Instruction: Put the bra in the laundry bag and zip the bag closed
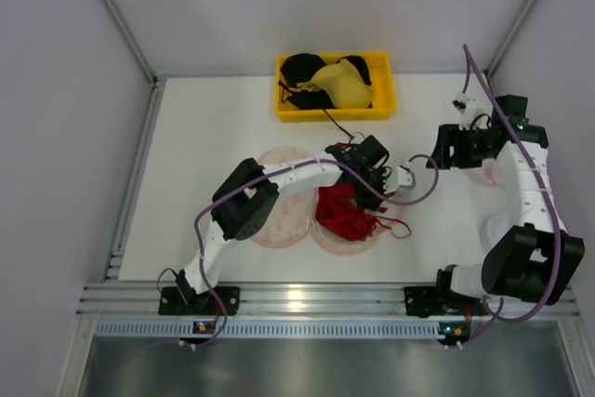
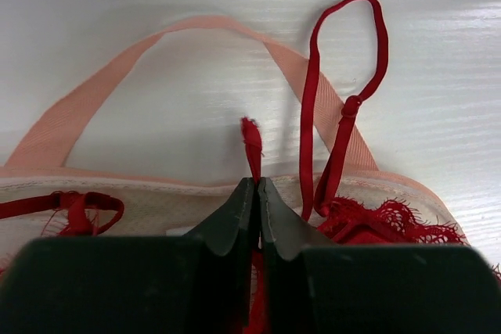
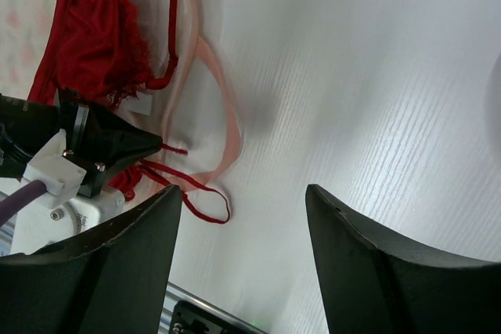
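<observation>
The red lacy bra (image 1: 342, 211) lies bunched on the right lobe of the cream-pink mesh laundry bag (image 1: 279, 216) at the table's middle. My left gripper (image 1: 376, 194) is over the bag's right edge. In the left wrist view it (image 2: 257, 183) is shut on a thin red bra strap end (image 2: 250, 137), with red lace (image 2: 376, 220) to its right and the bag's pink loop handle (image 2: 94, 95) lying on the table. My right gripper (image 1: 439, 151) is open and empty, to the right of the bag. Its wrist view shows the bra (image 3: 86, 29) and the left gripper (image 3: 153, 145).
A yellow bin (image 1: 381, 111) at the back holds black bras and a yellow bra (image 1: 342, 81). A pale pink-edged item (image 1: 490, 172) lies under the right arm. A red strap loop (image 3: 207, 202) trails off the bag onto bare white table.
</observation>
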